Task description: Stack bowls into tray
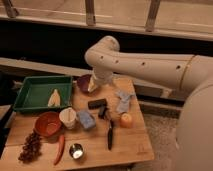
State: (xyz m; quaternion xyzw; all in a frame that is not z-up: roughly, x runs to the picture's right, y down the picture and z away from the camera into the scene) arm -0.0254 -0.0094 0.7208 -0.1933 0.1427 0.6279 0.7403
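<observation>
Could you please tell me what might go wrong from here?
The gripper hangs well above the height of the purple bowl; an off-centre grasp could tip or shove it. A pale item lies in the tray, so a bowl set on it may sit tilted. The orange bowl sits close beside the white cup, which a reach could knock over.

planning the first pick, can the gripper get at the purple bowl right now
Probably yes: the gripper hangs well above the height of the purple bowl, which sits beside the tray, and nothing stands between them.
</observation>
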